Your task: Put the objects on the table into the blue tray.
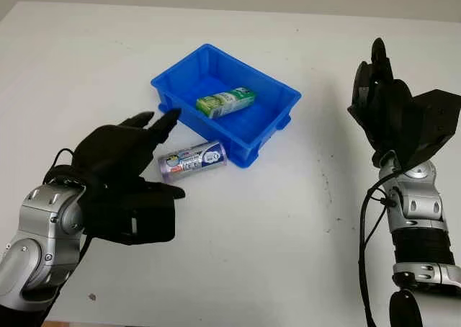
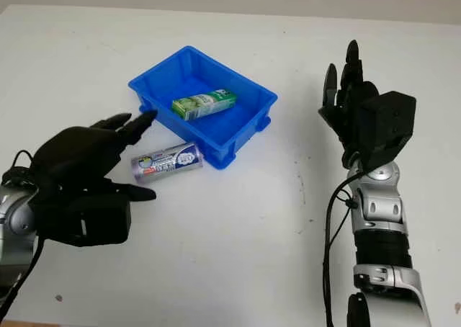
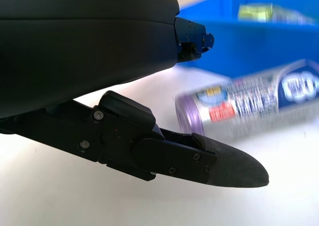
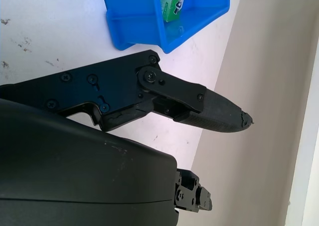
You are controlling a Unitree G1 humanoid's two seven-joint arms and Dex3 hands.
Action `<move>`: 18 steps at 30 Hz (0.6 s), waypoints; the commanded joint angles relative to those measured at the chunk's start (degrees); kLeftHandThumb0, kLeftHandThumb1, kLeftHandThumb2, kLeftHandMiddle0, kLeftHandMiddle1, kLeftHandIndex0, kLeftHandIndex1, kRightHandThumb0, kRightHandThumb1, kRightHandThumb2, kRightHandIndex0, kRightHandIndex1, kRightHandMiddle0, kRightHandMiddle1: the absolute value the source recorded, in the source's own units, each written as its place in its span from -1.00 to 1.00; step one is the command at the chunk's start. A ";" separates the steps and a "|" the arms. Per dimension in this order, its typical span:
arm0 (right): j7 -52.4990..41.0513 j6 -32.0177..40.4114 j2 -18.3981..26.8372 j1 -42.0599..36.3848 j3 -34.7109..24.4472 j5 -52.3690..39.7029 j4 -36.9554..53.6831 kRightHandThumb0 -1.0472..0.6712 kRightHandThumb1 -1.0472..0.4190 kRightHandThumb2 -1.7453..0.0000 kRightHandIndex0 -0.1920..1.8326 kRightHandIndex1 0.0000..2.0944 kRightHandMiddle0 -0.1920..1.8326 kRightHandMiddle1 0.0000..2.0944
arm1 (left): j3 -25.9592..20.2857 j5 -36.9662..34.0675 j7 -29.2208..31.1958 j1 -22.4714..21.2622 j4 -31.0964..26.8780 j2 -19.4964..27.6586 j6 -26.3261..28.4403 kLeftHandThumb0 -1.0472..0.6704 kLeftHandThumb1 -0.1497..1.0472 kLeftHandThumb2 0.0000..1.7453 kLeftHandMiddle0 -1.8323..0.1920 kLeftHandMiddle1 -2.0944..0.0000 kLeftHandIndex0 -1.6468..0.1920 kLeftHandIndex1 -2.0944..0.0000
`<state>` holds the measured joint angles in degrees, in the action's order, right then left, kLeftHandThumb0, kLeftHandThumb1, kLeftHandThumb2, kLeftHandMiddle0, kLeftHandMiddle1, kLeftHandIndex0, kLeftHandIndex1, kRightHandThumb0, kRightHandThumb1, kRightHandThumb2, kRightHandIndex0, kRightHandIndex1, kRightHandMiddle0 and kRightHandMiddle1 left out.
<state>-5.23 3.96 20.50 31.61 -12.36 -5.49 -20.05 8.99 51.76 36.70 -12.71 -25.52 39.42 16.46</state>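
Observation:
A blue tray point(image 1: 276, 126) stands on the white table, and a green and white box point(image 1: 226, 101) lies inside it. Against the tray's near wall lies a purple and white packet point(image 1: 192, 160) on its side, also seen close up as the packet point(image 3: 249, 101) in the left wrist view. My left hand point(image 1: 148, 150) is open just left of the packet, its fingertips near the tray's left corner and its thumb point(image 3: 219, 162) below the packet. My right hand point(image 1: 378, 100) is open, raised upright to the right of the tray.
The white table point(image 1: 288, 219) has bare room in front of the tray and between the two arms. A few small dark marks dot the table near the right arm. The table's far edge runs behind the tray.

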 commanded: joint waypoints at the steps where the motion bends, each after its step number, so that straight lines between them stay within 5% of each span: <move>1: 0.34 -0.42 -0.07 -0.12 -0.43 -0.05 1.33 -0.61 -1.00 0.13 -1.00 -1.00 -1.00 -1.00 | 0.39 0.83 0.76 -0.40 -0.72 -0.28 0.09 -0.86 1.00 -0.75 0.78 0.95 0.77 0.96; 13: 0.71 -0.41 -0.26 -0.25 -0.76 -0.49 1.56 -0.61 -1.00 0.15 -1.00 -1.00 -1.00 -1.00 | 0.17 1.09 0.51 0.28 -1.14 -2.22 -1.56 -0.86 1.00 -0.76 0.75 0.94 0.75 0.95; 18: 0.38 -0.55 -0.15 -0.06 -0.61 -0.44 1.28 -0.60 -1.00 0.15 -1.00 -1.00 -1.00 -1.00 | 0.99 1.17 -0.93 -0.91 -0.22 -4.02 -2.99 -0.89 1.00 -0.62 0.75 0.94 0.76 0.95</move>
<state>-4.75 3.80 20.26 31.61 -12.54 -5.61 -20.04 9.26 53.07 36.56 -12.82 -25.49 36.06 13.96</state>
